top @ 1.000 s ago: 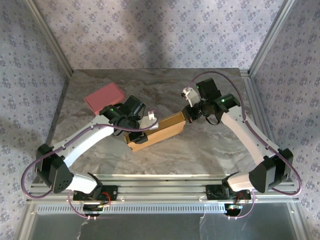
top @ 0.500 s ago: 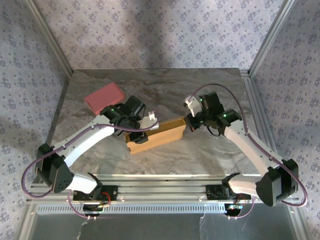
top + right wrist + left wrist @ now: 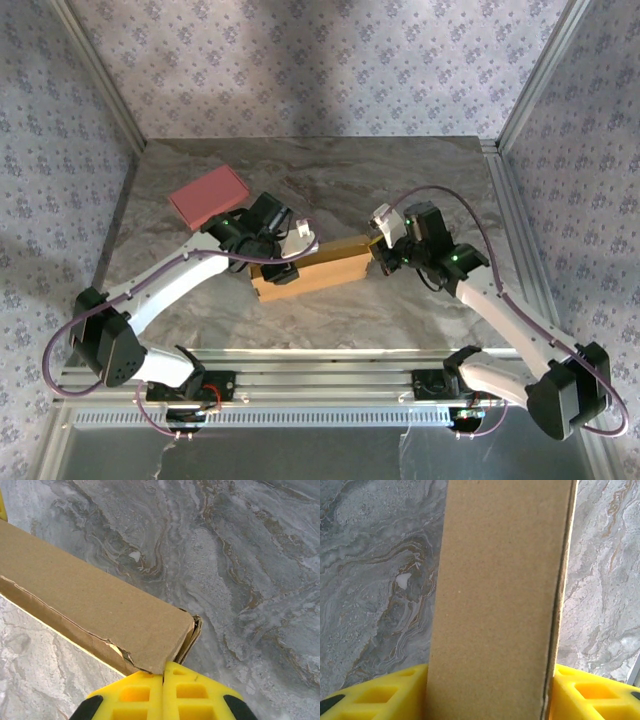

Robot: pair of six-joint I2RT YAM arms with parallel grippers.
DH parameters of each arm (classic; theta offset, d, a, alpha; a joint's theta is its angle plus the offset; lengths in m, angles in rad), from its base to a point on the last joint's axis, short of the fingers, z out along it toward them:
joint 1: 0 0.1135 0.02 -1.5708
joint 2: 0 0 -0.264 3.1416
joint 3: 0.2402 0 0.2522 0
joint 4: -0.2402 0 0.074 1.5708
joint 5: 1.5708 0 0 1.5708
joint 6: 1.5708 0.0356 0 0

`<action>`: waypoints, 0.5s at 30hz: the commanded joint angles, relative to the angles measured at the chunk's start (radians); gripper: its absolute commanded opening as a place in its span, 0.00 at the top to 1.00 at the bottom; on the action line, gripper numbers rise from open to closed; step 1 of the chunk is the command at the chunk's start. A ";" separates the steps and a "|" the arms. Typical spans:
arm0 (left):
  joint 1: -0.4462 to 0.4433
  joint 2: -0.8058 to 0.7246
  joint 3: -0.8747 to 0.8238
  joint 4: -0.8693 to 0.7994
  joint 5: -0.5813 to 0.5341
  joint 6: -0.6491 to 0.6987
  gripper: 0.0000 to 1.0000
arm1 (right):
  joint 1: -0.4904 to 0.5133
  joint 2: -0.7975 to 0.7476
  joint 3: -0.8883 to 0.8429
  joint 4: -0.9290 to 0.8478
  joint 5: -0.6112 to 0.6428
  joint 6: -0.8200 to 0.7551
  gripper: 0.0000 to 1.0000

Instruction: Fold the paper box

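Top external view: box (image 3: 318,266) lies at centre frame on the table (image 3: 400,180). Left gripper (image 3: 281,272) clamps its left end, fingers (image 3: 385,690) on either side. Right gripper (image 3: 379,258), pads (image 3: 195,695) closed together, touches its right-end corner.

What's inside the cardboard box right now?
Nothing inside can be seen: the paper box is folded shut. In the right wrist view, a slit at its end corner shows only cardboard layers; the interior is covered.
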 commanded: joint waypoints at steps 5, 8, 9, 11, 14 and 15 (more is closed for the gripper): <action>-0.016 -0.024 -0.035 0.080 -0.045 -0.058 0.51 | 0.044 -0.009 -0.050 -0.070 0.053 -0.029 1.00; -0.033 -0.031 -0.053 0.100 -0.074 -0.053 0.52 | 0.050 -0.008 -0.037 -0.081 0.065 -0.015 1.00; -0.040 -0.033 -0.059 0.111 -0.089 -0.052 0.52 | 0.050 -0.008 -0.032 -0.086 0.069 -0.008 1.00; -0.049 -0.038 -0.070 0.125 -0.108 -0.053 0.50 | 0.052 -0.009 -0.031 -0.092 0.072 -0.004 1.00; -0.056 -0.044 -0.081 0.127 -0.115 -0.069 0.44 | 0.056 -0.013 -0.039 -0.089 0.086 -0.003 1.00; -0.056 -0.046 -0.080 0.156 -0.115 -0.078 0.42 | 0.055 -0.015 -0.042 -0.088 0.090 -0.003 1.00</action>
